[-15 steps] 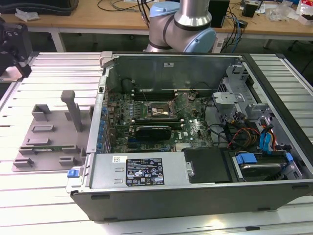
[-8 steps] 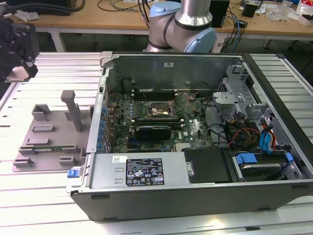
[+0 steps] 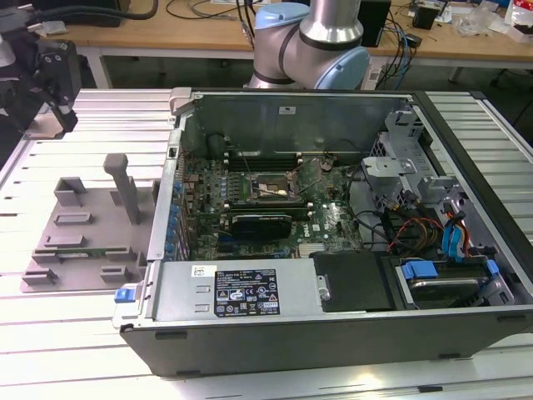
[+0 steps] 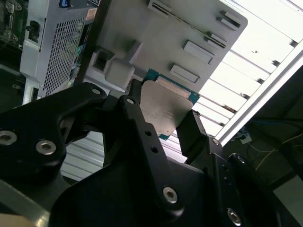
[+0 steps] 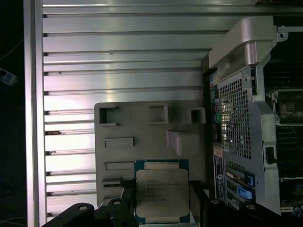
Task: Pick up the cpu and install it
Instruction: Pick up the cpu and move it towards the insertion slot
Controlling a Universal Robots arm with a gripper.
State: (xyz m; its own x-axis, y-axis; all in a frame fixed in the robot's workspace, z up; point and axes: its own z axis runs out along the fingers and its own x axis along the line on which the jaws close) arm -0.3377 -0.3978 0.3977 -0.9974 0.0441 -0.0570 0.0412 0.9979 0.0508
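Your claw [image 4: 163, 118] grips the cpu [image 5: 161, 194] by 2 opposite edges, its silver top facing both wrist views. The chip hangs above the grey fixture [image 5: 142, 125], which lies on the desk [image 5: 118, 56] just beside the open computer case [image 3: 291, 333].

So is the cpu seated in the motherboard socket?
No, the gripper holds the cpu over the grey fixture, outside the computer case.

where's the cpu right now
In both wrist views the cpu is held in the gripper, over the grey fixture that lies beside the open computer case.
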